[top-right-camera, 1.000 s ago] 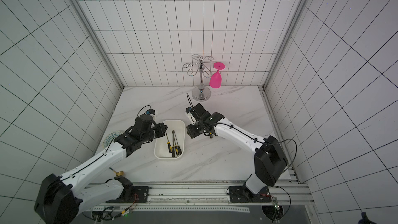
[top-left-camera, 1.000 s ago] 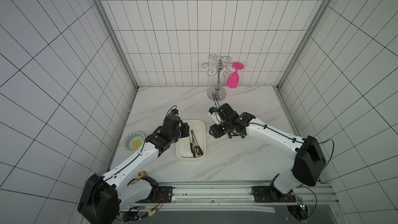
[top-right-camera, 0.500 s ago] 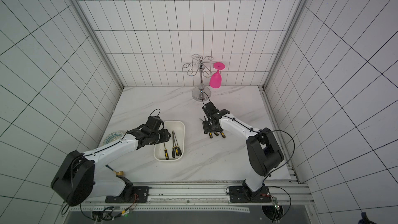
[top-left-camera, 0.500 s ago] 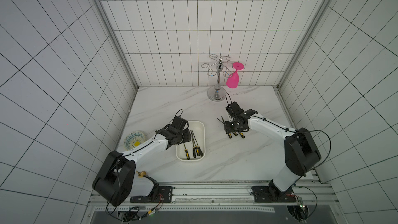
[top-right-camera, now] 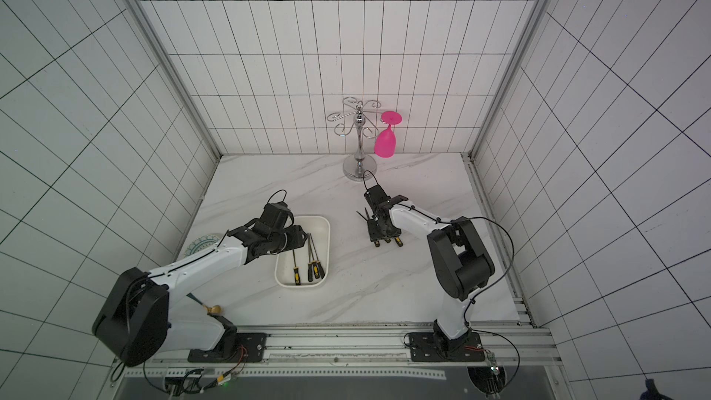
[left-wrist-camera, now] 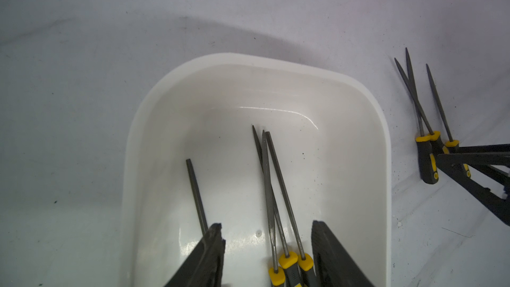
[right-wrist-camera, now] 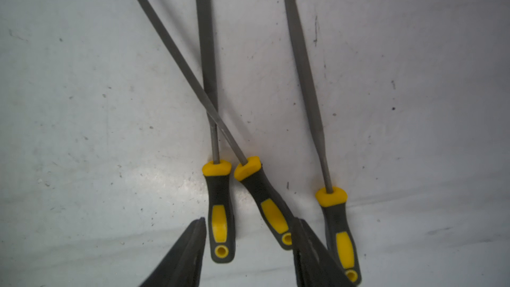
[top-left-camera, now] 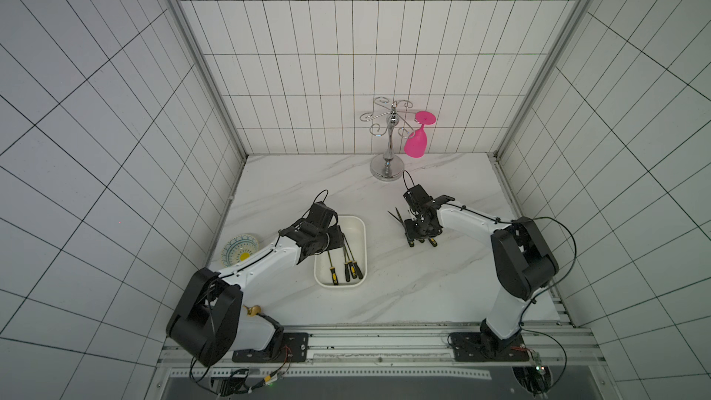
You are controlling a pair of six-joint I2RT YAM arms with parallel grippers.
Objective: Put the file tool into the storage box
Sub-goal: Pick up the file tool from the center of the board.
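Observation:
The white storage box (top-left-camera: 359,225) lies on the marble top and holds several black-and-yellow file tools (left-wrist-camera: 276,189), one of them apart at the side (left-wrist-camera: 196,194). My left gripper (left-wrist-camera: 267,227) hovers open over the box, holding nothing. Three more files (right-wrist-camera: 303,64) lie on the table to the right of the box (top-left-camera: 400,217), two of them crossed. My right gripper (right-wrist-camera: 249,220) stands open low over their handles (top-left-camera: 419,234), with two handle ends between its fingers and the third handle outside.
A chrome glass rack (top-left-camera: 388,148) with a pink glass (top-left-camera: 416,144) hanging from it stands at the back. A round patterned dish (top-left-camera: 240,253) sits by the left wall. Tiled walls close in three sides.
My left gripper moved down over the box, opened and let a file drop into it. My right gripper swung right, away from the box, to the loose files.

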